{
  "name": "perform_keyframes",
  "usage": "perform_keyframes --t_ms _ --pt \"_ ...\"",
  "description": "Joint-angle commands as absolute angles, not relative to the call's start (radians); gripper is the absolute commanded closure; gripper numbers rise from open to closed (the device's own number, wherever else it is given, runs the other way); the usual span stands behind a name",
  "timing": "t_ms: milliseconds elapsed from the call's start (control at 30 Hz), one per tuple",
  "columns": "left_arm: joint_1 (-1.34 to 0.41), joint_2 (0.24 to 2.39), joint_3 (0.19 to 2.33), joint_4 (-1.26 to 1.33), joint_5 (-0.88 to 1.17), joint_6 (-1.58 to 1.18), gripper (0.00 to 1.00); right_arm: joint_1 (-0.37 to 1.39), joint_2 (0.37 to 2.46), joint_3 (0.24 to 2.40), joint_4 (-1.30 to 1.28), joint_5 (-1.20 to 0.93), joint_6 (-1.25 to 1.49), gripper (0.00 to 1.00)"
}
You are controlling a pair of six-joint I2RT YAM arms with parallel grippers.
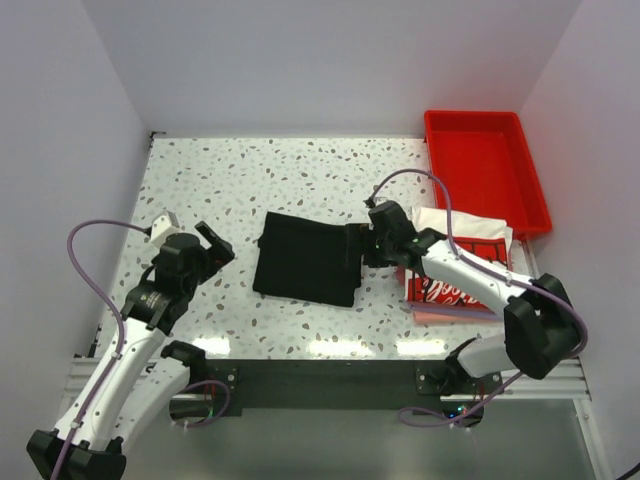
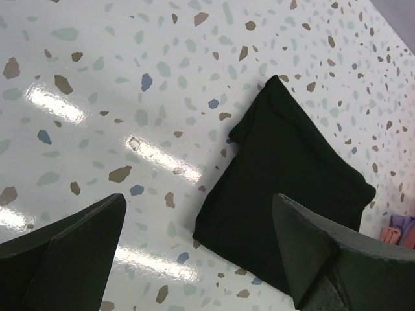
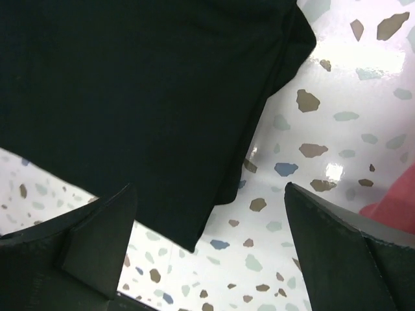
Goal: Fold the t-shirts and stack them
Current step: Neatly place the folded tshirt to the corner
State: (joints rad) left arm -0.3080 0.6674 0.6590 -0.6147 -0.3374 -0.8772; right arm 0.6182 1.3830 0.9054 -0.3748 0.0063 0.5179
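Left end effector [image 1: 213,243]: jaws wide apart and holding nothing. It hovers over bare counter [image 1: 250,180] just left of the black shirt, and its wrist view looks along the shirt's left corner.

Black t-shirt [image 1: 300,258]: lies flat mid-counter, between the two arms, folded into a compact rectangle. Layered edges show along its right side in the right wrist view.

Right end effector [image 1: 355,247]: jaws spread and empty, poised at the shirt's right edge with one finger to each side of the near corner. Whether a fingertip touches the cloth cannot be told.

Printed t-shirt [image 1: 465,228]: white with a red-and-black graphic, folded and lying on a pinkish t-shirt [image 1: 440,312] at the right of the counter, partly under the right arm.

Red tray [image 1: 430,160]: at the far right corner, just behind that pile. It holds no cloth.

Step in hand: the black shirt looks finished, so the likely job is carrying it onto the right-hand pile.

Doing it well: the right fingers should pinch through all layers at the thick folded edge, not the top ply alone. The left end effector would do well to take the opposite edge, so the fold lifts level and does not fall open. The edges should be squared to the pile before letting go.
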Motion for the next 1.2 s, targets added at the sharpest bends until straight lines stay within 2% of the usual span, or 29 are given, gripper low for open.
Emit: perform_keyframes --t_ms 0,133,200,367,467,500,633,733,767,900,1067,1167 --pt "-0.304 0.657 0.696 -0.693 -0.382 -0.907 0.0 0.638 1.446 0.925 -0.328 0.092 0.577 0.02" --pt "-0.304 0.653 0.693 -0.68 -0.377 -0.907 0.0 0.655 1.519 0.933 -0.302 0.156 0.629 0.06" --pt "-0.304 0.655 0.695 -0.673 -0.373 -0.897 0.0 0.655 1.552 0.931 -0.276 0.153 0.643 0.15" --pt "-0.304 0.655 0.69 -0.67 -0.367 -0.894 0.0 0.667 1.634 0.962 -0.259 0.144 0.653 0.25" --pt "-0.304 0.653 0.69 -0.673 -0.368 -0.888 0.0 0.678 1.68 0.976 -0.253 0.147 0.661 0.37" --pt "-0.304 0.652 0.69 -0.673 -0.368 -0.887 0.0 0.683 1.692 0.979 -0.252 0.155 0.672 0.44" --pt "-0.304 0.643 0.684 -0.676 -0.379 -0.89 0.0 0.724 1.758 0.992 -0.248 0.176 0.681 0.51" --pt "-0.304 0.638 0.681 -0.678 -0.387 -0.891 0.0 0.756 1.798 1.026 -0.276 0.232 0.67 0.7" --pt "-0.304 0.638 0.681 -0.68 -0.387 -0.893 0.0 0.761 1.802 1.035 -0.285 0.256 0.655 0.81" --pt "-0.305 0.638 0.678 -0.681 -0.391 -0.894 0.0 0.782 1.816 1.087 -0.351 0.308 0.598 1.0" --pt "-0.304 0.635 0.68 -0.684 -0.396 -0.894 0.0 0.788 1.743 1.146 -0.506 0.388 0.5 1.0" --pt "-0.305 0.634 0.677 -0.683 -0.396 -0.896 0.0 0.787 1.669 1.193 -0.734 0.494 0.45 1.0"
